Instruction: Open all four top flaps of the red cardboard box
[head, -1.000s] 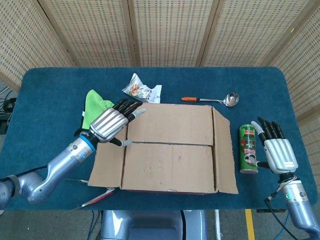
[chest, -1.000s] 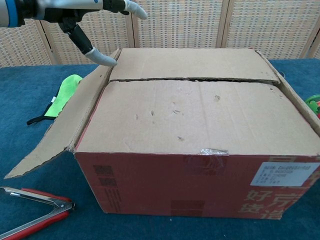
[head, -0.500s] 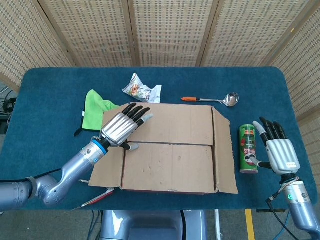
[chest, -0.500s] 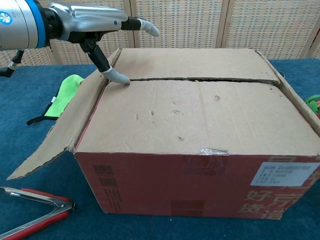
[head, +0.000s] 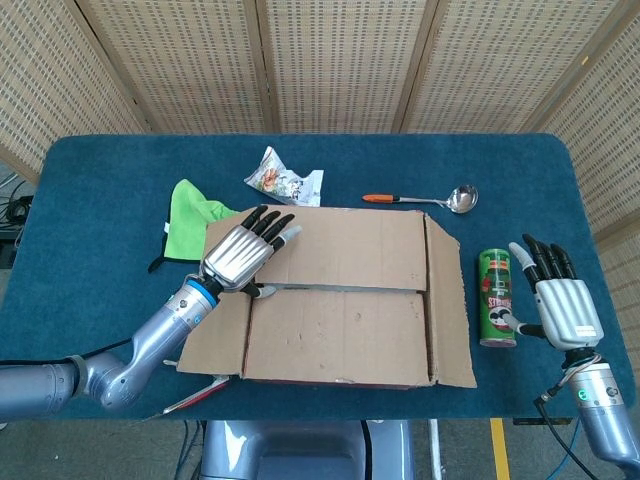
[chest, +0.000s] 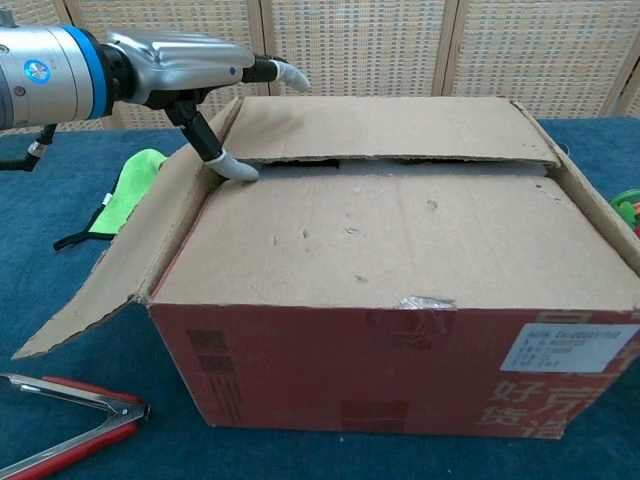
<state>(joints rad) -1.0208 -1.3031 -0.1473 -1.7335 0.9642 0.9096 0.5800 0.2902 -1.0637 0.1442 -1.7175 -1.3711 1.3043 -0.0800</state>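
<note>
The red cardboard box (chest: 400, 370) stands mid-table, brown on top (head: 335, 335). Its left flap (head: 215, 330) and right flap (head: 450, 310) are folded outward. The far flap (head: 345, 248) and near flap (chest: 400, 235) still lie across the top, with a dark gap at their seam. My left hand (head: 243, 253) hovers over the far flap's left end, fingers spread. Its thumb tip (chest: 235, 168) is wedged into the seam at the left end. It grips nothing. My right hand (head: 562, 305) is open, right of the box, beside a green can (head: 495, 297).
Red-handled tongs (chest: 70, 420) lie at the table's front left. A green cloth (head: 190, 218) lies left of the box. A snack packet (head: 283, 181) and a ladle (head: 425, 199) lie behind the box.
My left hand moved from the left flap to the seam and pushed its thumb in. The near flap's far edge has dipped, opening a gap. The right hand barely moved.
</note>
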